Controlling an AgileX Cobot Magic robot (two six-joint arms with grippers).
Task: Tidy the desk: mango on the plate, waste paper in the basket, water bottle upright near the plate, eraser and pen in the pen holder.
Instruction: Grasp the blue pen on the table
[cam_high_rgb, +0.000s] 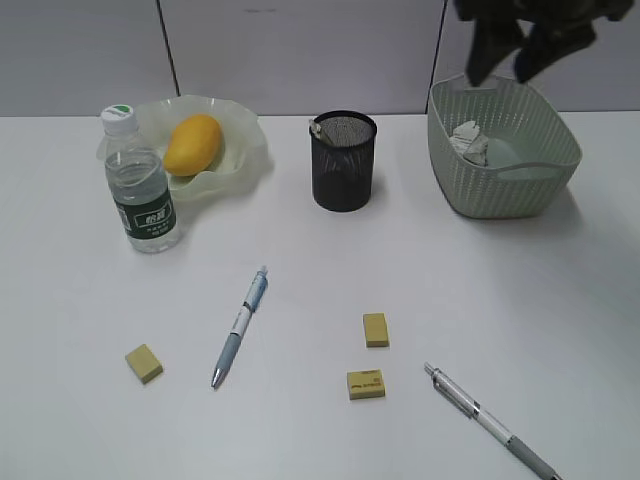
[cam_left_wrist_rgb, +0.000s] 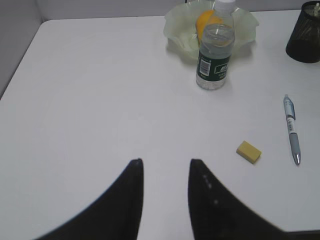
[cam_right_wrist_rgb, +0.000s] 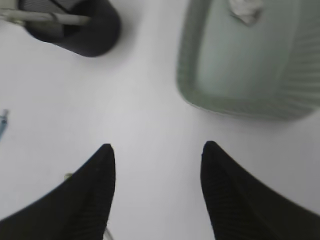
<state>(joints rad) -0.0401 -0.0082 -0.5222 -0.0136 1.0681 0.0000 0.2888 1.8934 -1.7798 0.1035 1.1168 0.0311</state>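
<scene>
The mango (cam_high_rgb: 193, 143) lies in the wavy plate (cam_high_rgb: 245, 150), and the water bottle (cam_high_rgb: 142, 185) stands upright beside it. Crumpled waste paper (cam_high_rgb: 478, 143) sits inside the basket (cam_high_rgb: 540, 185). On the desk (cam_high_rgb: 300, 250) lie two pens (cam_high_rgb: 240, 327) (cam_high_rgb: 490, 422) and three yellow erasers (cam_high_rgb: 144, 363) (cam_high_rgb: 375, 329) (cam_high_rgb: 366, 383). The pen holder (cam_high_rgb: 343, 160) has a pen-like item in it. My right gripper (cam_high_rgb: 505, 65) (cam_right_wrist_rgb: 157, 147) hangs open and empty above the basket's near-left edge. My left gripper (cam_left_wrist_rgb: 165, 162) is open over bare desk, empty, well short of the bottle (cam_left_wrist_rgb: 215, 55).
Grey partition walls close off the back of the desk. In the left wrist view an eraser (cam_left_wrist_rgb: 248, 151) and a pen (cam_left_wrist_rgb: 291, 130) lie to the right of the fingers. The right wrist view shows the basket (cam_right_wrist_rgb: 240, 65) and pen holder (cam_right_wrist_rgb: 80, 25) ahead.
</scene>
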